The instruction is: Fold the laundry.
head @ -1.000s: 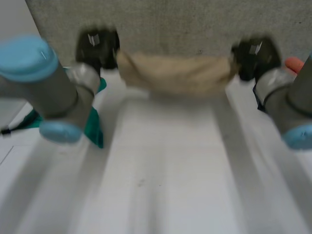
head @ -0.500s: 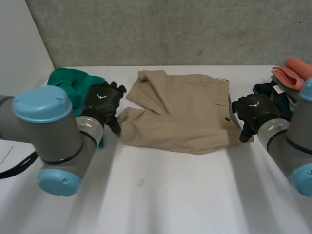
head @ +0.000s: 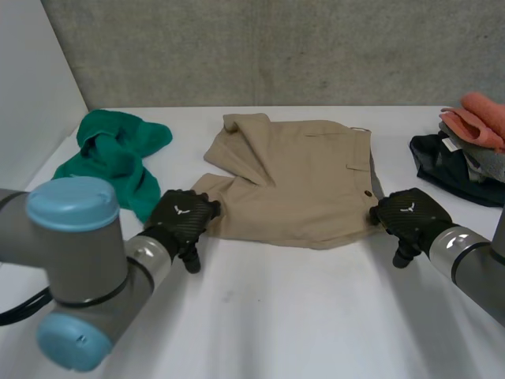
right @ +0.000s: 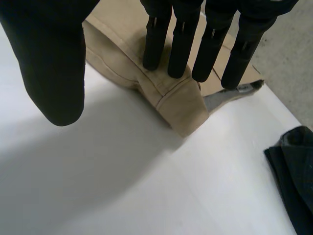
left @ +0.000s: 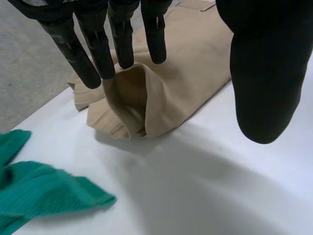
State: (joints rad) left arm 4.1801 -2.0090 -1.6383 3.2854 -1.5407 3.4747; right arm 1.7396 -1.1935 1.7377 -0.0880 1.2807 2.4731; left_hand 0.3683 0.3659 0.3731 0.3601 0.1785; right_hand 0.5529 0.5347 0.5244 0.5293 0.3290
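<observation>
Two hands are sitting low at the near corners of the tan pants [head: 300, 185], one at each end. The left hand [head: 183, 219] is reaching forward from its arm, back upward, at the near left corner. In its wrist view its fingers [left: 98, 54] are stretching out straight, well apart from the thumb [left: 259, 78] and gripping nothing. Their tips are hanging over a rolled fold of the cloth (touching or just above, I cannot tell). The right hand [head: 406, 215] is posing the same way at the near right corner, by the waistband. Its fingers [right: 181, 44] are pointing straight at the cloth's edge, with the thumb [right: 54, 68] spread wide over bare surface [head: 276, 316], and it is holding nothing.

The pants are lying folded flat toward the far middle of the surface, between the two hands. A green cloth [head: 118, 154] is lying bunched just beyond the left hand. A pile [head: 454, 170] of dark, grey and pink clothes is sitting beyond the right hand.
</observation>
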